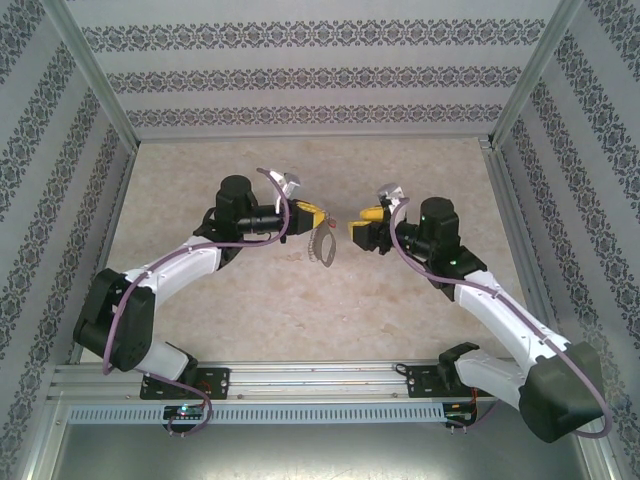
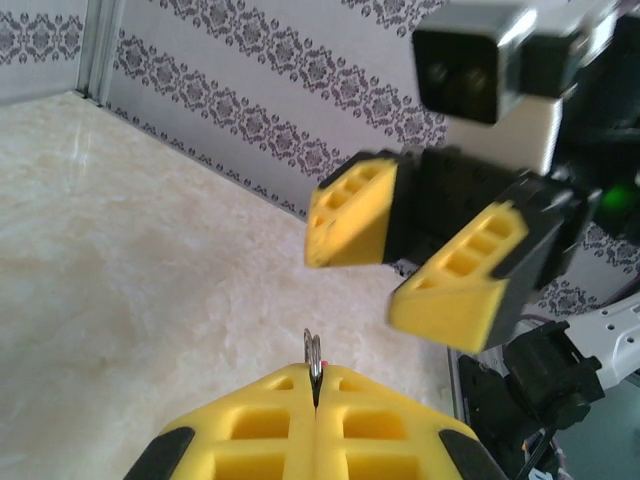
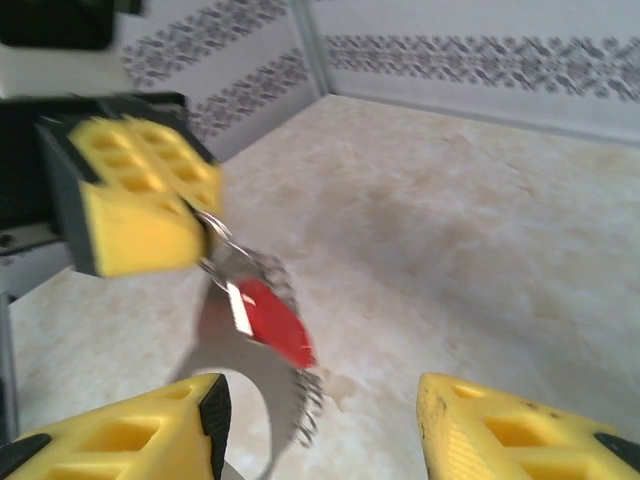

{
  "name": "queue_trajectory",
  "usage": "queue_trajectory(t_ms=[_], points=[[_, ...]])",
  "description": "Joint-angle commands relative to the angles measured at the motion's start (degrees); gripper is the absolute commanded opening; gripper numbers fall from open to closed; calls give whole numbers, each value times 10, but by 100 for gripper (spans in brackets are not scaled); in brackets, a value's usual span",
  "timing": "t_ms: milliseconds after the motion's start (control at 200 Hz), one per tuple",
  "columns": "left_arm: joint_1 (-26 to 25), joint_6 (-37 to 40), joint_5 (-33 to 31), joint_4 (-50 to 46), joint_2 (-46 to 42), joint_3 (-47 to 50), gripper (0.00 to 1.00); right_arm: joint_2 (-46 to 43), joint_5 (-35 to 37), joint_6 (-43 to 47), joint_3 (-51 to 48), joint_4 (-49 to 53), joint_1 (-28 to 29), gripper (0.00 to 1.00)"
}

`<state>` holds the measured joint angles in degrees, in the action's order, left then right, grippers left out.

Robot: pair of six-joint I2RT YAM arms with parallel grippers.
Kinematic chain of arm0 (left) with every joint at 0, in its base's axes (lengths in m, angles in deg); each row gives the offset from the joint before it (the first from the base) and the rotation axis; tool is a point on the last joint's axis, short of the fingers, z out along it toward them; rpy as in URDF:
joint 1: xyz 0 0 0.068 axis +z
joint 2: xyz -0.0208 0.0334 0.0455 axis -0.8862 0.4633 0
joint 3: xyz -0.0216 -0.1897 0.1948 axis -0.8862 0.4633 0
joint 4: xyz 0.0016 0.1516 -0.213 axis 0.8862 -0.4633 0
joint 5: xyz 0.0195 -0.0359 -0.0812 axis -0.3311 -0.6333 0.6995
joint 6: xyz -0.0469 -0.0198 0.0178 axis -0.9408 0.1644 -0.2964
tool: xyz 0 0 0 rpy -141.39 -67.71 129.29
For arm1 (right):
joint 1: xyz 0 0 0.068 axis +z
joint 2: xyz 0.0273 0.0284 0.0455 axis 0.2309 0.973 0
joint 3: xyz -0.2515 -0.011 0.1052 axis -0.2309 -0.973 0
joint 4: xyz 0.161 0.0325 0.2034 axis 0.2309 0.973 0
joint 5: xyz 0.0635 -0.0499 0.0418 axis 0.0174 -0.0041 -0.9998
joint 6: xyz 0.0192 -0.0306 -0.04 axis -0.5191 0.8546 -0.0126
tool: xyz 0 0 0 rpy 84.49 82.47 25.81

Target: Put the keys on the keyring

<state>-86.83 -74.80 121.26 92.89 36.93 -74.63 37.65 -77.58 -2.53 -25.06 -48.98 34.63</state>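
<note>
My left gripper (image 1: 322, 222) is shut on the top of the keyring (image 1: 322, 250), which hangs below it above the table. In the left wrist view the yellow pads (image 2: 270, 420) pinch thin silver rings of the keyring (image 2: 313, 352) edge-on. In the right wrist view the grey loop (image 3: 235, 350) dangles from the left gripper (image 3: 190, 225), with small silvery clips along its edge. The key's red head (image 3: 278, 322) lies against the loop, blurred. My right gripper (image 3: 320, 400) is open just in front of the loop, nothing between its fingers. It faces the left gripper (image 2: 316, 385) closely in the top view (image 1: 352, 225).
The beige table (image 1: 300, 320) is walled by patterned panels (image 1: 300, 70) on three sides, with aluminium posts at the back corners. Both arms meet over the middle of the table, their bases on the rail (image 1: 300, 380) at the near edge.
</note>
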Motion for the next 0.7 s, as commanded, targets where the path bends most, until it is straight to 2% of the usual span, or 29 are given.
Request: queue_trajectory(t_ms=[0, 285, 695], points=[[-5, -47, 1, 108, -14, 12, 0, -10, 55, -22, -21, -48, 17, 53], [-9, -75, 13, 144, -13, 19, 0, 14, 93, -1, -31, -85, 89, 54], [-18, -70, 22, 124, -24, 25, 0, 54, 110, -2, -3, -123, 114, 54]])
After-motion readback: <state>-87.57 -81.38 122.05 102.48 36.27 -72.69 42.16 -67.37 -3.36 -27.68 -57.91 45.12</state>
